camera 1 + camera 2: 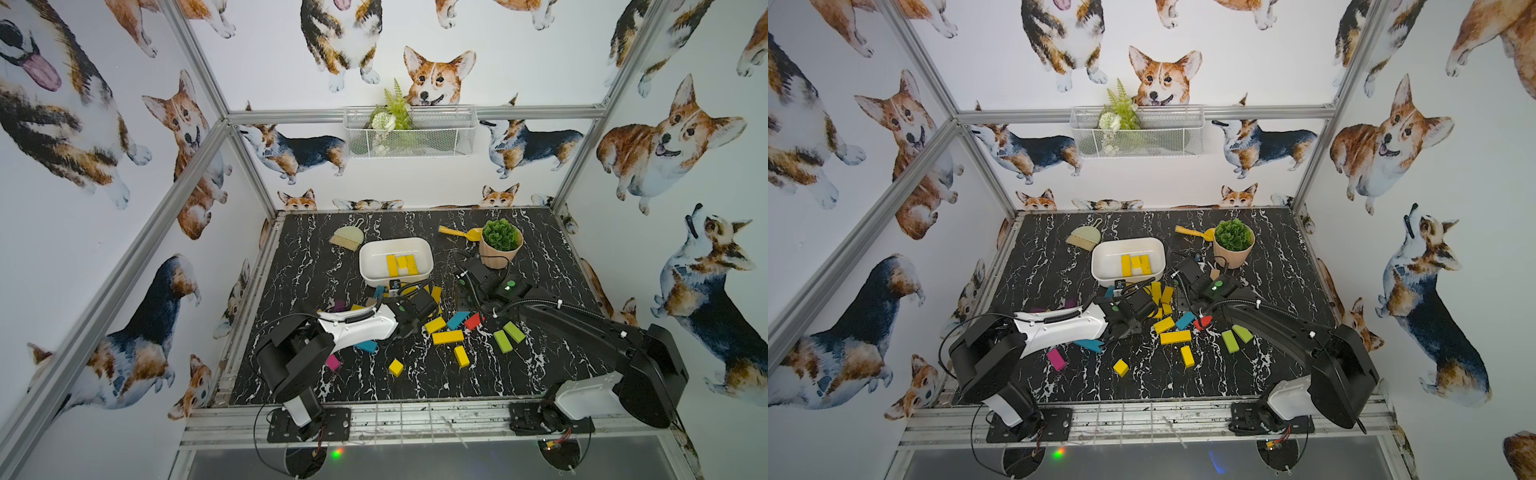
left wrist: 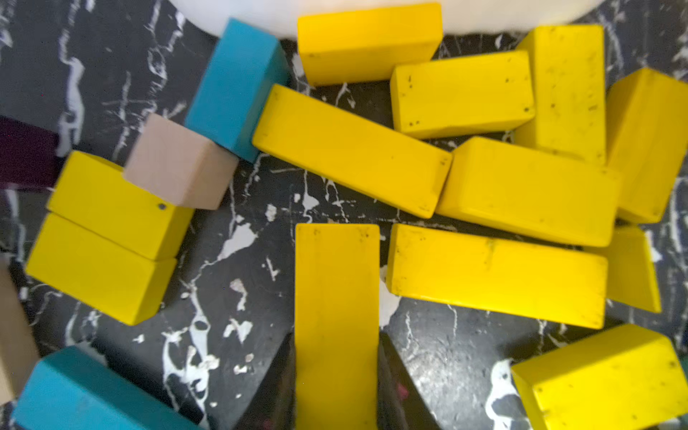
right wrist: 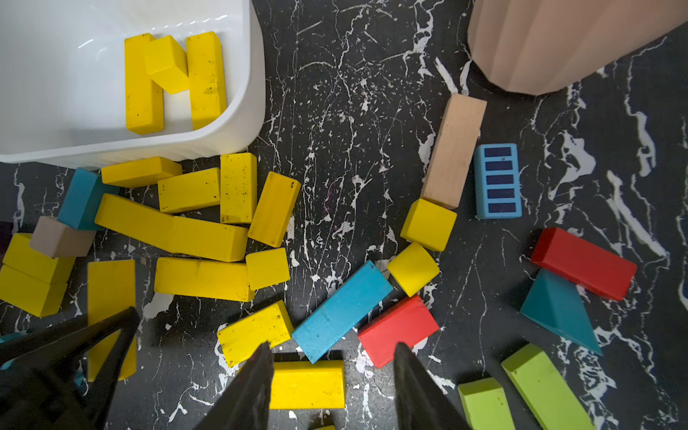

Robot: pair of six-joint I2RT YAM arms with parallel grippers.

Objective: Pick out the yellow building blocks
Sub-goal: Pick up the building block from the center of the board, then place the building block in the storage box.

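Reference: bin point(image 1: 371, 261). Three yellow blocks point(image 1: 401, 265) inside: two bars side by side, short one wedged between.

State of left gripper point(image 2: 337, 337): clamped on held bar point(image 2: 337, 283), fingers point(image 2: 275, 387) tight against both long sides. Sits just off bin's robot-side wall, at edge of pile point(image 3: 193, 223). Can't tell whether lifted or flat on tabletop.

Contents of pile: roughly ten yellow bars and cubes, jumbled, mostly touching, a couple right against bin's wall. Mixed in at the end away from pot point(image 1: 498, 257): teal block point(image 2: 234, 89) and wood cube point(image 2: 178, 163).

State of right gripper point(image 3: 333, 346): released, tips well apart, nothing held. Hangs beside bin on pot side. In wrist view, tips straddle loose bar point(image 3: 307, 383); height above it unclear. Just beyond tips: blue bar point(image 3: 342, 311) and red block point(image 3: 398, 329).

Farther from bin, robot side: strays point(image 1: 461, 356), four yellows including loose bar, scattered. Between pile and pot: two small yellows point(image 3: 428, 225), by a wood bar point(image 3: 454, 149). Farthest out, past red block: lime bars point(image 1: 509, 336).
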